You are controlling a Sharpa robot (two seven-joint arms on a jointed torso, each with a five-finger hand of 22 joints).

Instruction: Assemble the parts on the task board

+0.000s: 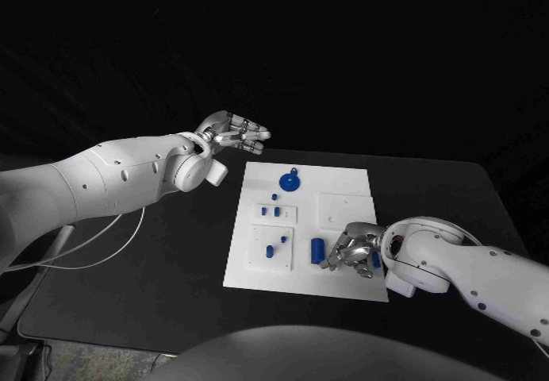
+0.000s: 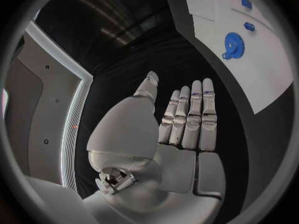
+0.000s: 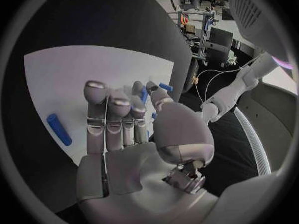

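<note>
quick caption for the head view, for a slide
Right hand works over blue parts at the white task board's near edge, beside a blue cylinder; left hand hovers open off-board.

No text, label, brand, number or sign can be read on anything in these pictures.

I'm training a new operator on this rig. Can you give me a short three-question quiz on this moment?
1. True or false: the silver left hand holds a blue part.
2. Which hand is over the white task board? A) left B) right C) neither
3. Fill in: the round blue gear-shaped part lies at the board's ___ end, seen from the robot.

Key: 1 false, its fingers are spread with nothing in them, off the board. 2 B, the silver right hand, beside the blue cylinder part. 3 far.
</note>
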